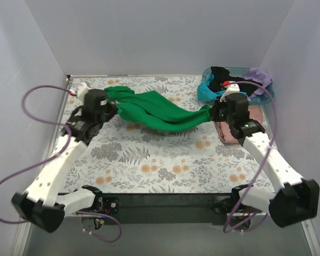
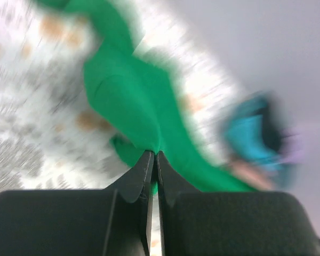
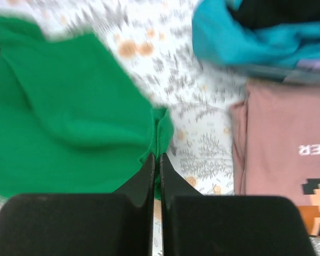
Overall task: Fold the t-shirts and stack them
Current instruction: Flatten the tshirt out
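One folded salmon-pink cloth t-shirt with a pixel graphic point(image 3: 277, 154) lies at the right of the floral-patterned table cover point(image 1: 149, 165). The heap of teal, black and lavender shirts point(image 1: 240, 82) behind it looks unfolded. The plain bright green cloth t-shirt point(image 1: 160, 113) stretches, bunched and not yet folded, between both arms. The left gripper point(image 2: 153, 160) and right gripper point(image 3: 156, 162), reaching forward and well apart, each pinch a green edge between fingers pressed together.

Grn tee point(image 1: 160, 111): soft matt cloth w/ creases

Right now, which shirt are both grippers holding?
The green shirt, pinched by left gripper and right gripper; the pink shirt lies folded, the teal shirt bunched up.
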`<state>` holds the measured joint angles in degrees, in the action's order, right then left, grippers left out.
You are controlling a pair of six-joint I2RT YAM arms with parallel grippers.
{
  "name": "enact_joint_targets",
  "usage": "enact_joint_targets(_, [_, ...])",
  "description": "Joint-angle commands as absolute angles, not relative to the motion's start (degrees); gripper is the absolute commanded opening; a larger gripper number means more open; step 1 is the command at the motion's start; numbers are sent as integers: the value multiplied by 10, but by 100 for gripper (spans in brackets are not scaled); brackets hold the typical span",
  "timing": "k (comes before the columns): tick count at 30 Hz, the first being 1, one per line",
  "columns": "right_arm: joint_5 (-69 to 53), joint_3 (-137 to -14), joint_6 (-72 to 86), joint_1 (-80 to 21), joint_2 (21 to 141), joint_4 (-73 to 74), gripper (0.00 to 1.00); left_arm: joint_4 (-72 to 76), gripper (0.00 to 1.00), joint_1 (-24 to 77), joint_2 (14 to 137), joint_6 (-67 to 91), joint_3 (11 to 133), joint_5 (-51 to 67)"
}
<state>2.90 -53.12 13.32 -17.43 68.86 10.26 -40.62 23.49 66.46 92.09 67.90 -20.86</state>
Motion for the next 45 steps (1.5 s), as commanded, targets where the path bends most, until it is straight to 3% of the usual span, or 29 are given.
enact_joint_targets(1, [24,-579,140,-175,586,155,1,-452,0,236,545,904,789,-300])
enact_joint_targets(8, [6,-779,158,-176,447,298,1,-481,0,236,491,846,1062,-293])
enact_joint_targets(16, [-137,-1010,168,-175,438,362,1,-478,0,236,540,776,1308,-229])
enact_joint_targets(25, [-108,-1006,173,-175,467,356,1,-407,0,237,532,750,1225,-291])
enact_joint_targets(32, [20,-855,159,-175,560,290,1,-347,0,243,693,722,1065,-523])
enact_joint_targets(35, [53,-768,148,-175,633,225,1,-306,0,175,800,715,1034,-475])
enact_joint_targets(36, [55,-750,145,-174,656,205,1,-307,0,143,829,740,1034,-372])
enact_joint_targets(38, [46,-717,137,-170,742,136,1,-303,0,61,930,758,1036,-304])
enact_joint_targets(39, [38,-718,132,-170,777,114,8,-293,11,47,973,747,1041,-269])
enact_joint_targets(41, [24,-774,127,-164,894,87,30,-272,97,28,1093,723,1108,-231])
enact_joint_targets(43, [5,-841,127,-161,996,131,92,-327,98,28,1174,689,1199,-187])
enact_joint_targets(45, [-16,-910,127,-161,1035,167,98,-393,98,28,1272,691,1347,-181])
